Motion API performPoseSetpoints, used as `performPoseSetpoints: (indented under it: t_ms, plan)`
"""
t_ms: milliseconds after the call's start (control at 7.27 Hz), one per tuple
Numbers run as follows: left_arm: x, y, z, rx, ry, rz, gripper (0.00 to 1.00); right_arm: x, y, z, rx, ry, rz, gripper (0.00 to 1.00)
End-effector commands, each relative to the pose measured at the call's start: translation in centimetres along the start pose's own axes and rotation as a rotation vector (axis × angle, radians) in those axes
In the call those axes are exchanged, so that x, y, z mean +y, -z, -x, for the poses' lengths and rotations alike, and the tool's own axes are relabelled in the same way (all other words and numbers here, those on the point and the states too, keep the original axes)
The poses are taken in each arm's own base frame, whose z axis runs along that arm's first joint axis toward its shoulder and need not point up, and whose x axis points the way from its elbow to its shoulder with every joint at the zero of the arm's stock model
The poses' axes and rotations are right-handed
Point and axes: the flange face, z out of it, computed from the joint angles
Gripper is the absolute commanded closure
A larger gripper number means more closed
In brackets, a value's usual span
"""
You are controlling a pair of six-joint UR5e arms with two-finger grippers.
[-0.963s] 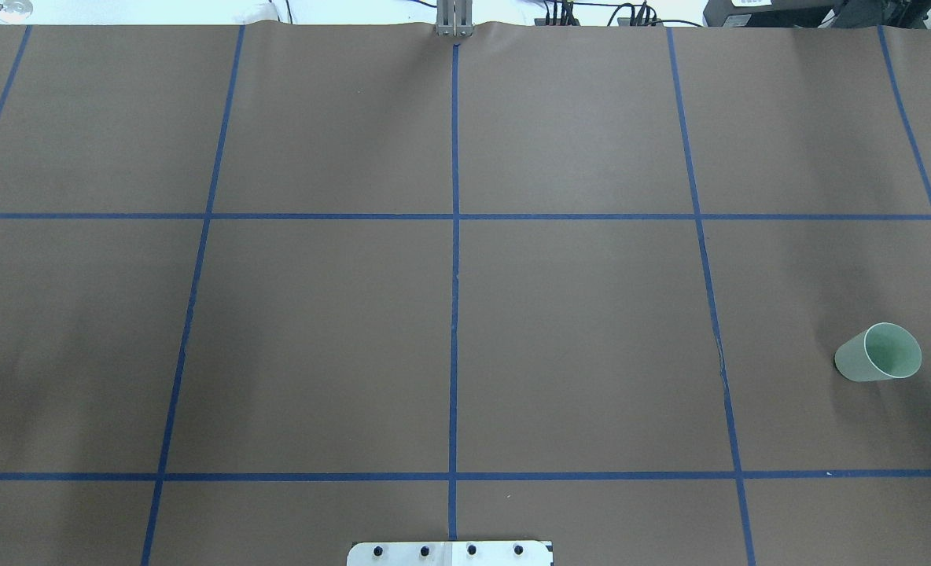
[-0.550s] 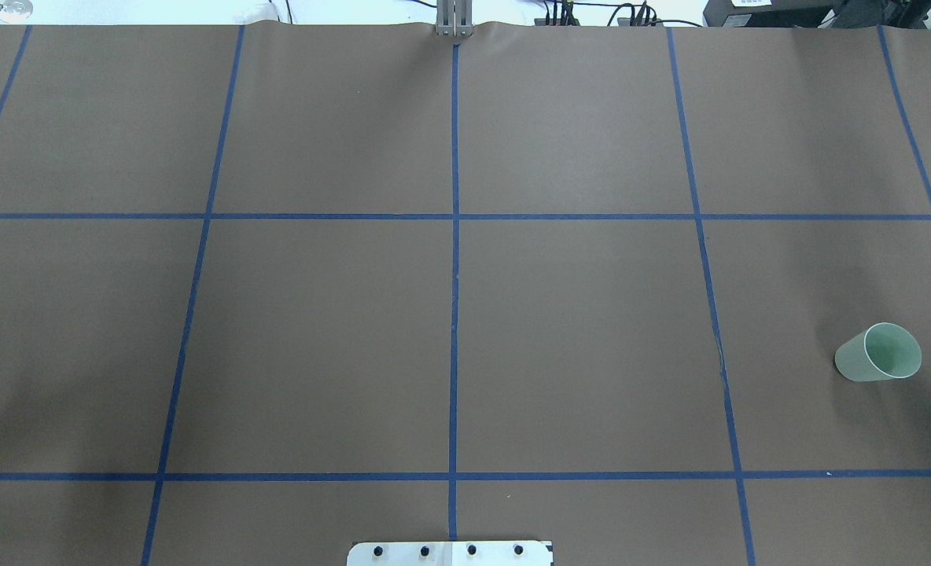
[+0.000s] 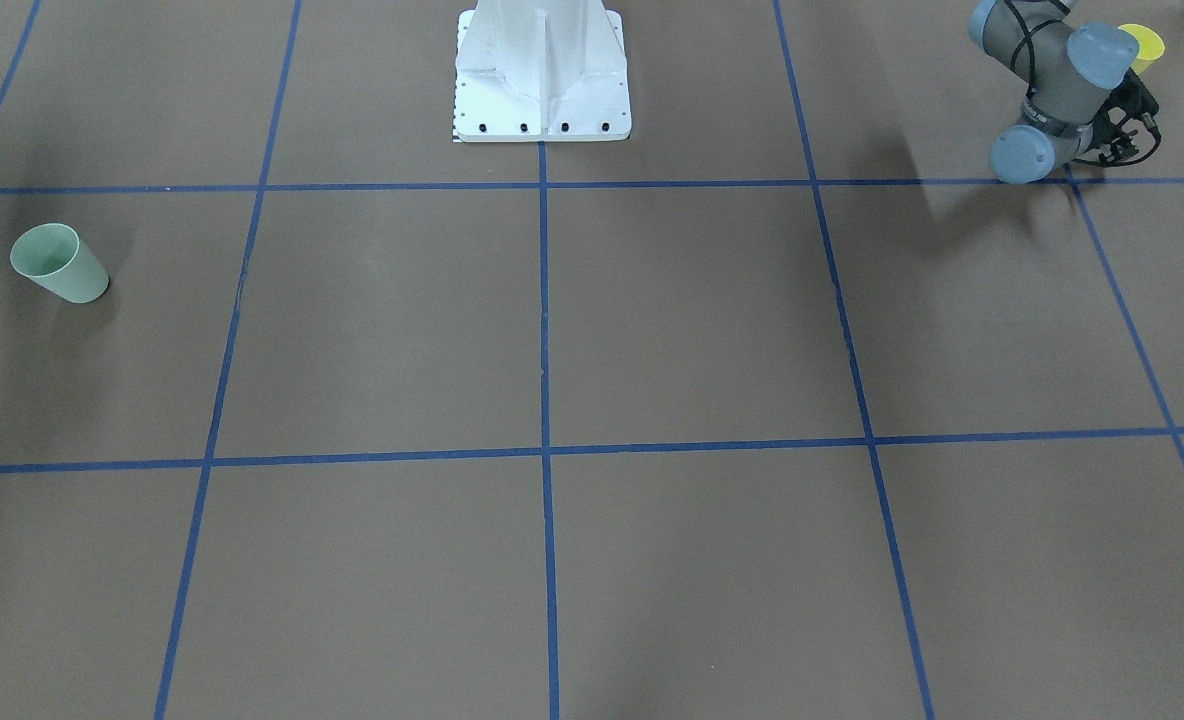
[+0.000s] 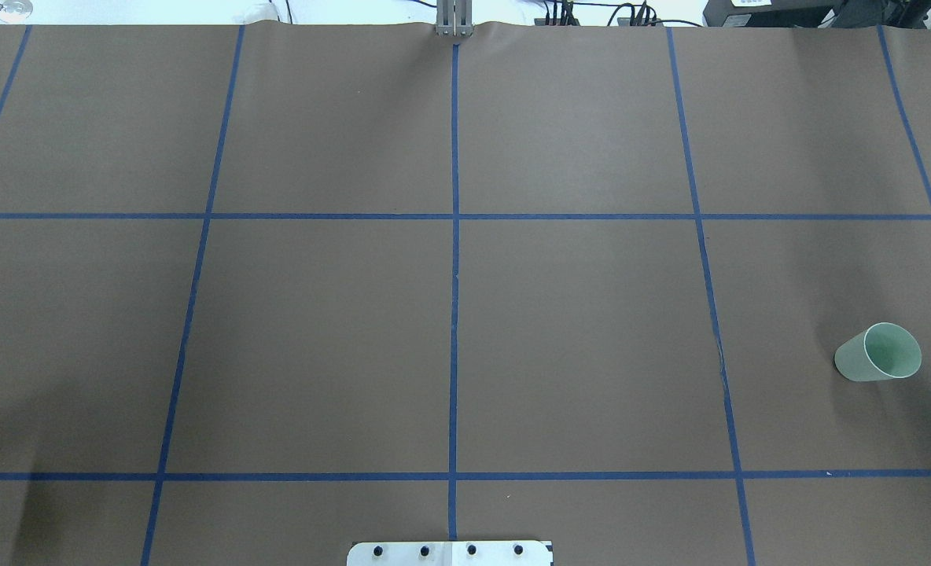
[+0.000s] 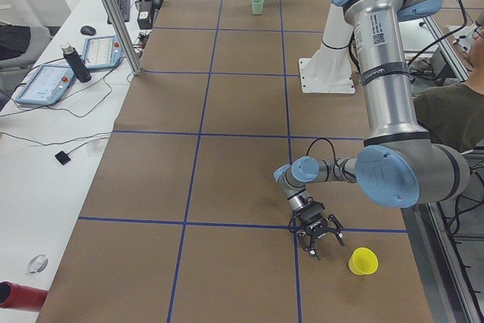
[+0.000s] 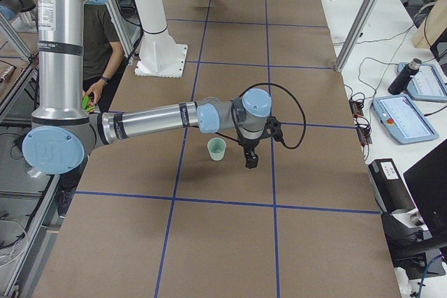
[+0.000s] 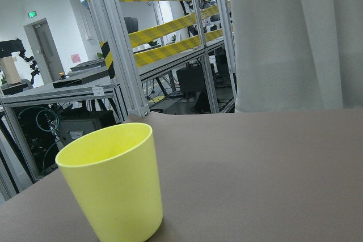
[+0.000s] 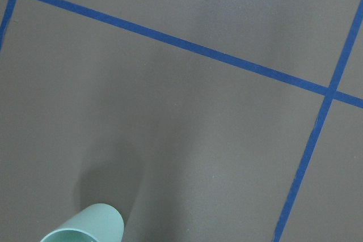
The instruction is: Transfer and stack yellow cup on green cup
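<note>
The yellow cup [image 5: 363, 261] stands upright near the table's corner on my left; it also shows in the front view [image 3: 1142, 42] and close up in the left wrist view [image 7: 110, 182]. My left gripper [image 5: 321, 247] hangs low beside it, apart from it, fingers spread and empty; the front view [image 3: 1132, 140] shows it partly. The green cup [image 4: 878, 352] stands upright at the far right [image 3: 60, 264] [image 8: 85, 225]. My right gripper [image 6: 249, 164] hovers just beside the green cup [image 6: 217, 149]; I cannot tell whether it is open or shut.
Brown paper with a blue tape grid covers the table. The white robot base [image 3: 542, 70] stands at the near middle edge. A side bench with tablets and a bottle [image 5: 72, 62] runs along the far edge. A person [image 5: 454, 111] sits by the base.
A grey-blue part of the left arm that showed at the overhead view's left edge has gone out of view, and its shadow has shifted. The green cup has not moved.
</note>
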Motion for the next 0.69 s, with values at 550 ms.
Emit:
performPoseSetpoints:
  t_ms: [550]
  plan:
    - [1.4,-1.5,4.3,-0.069,0.081,-0.019,0.00,0.1,-0.5,0.0,0.000,0.001,0.010,0.00]
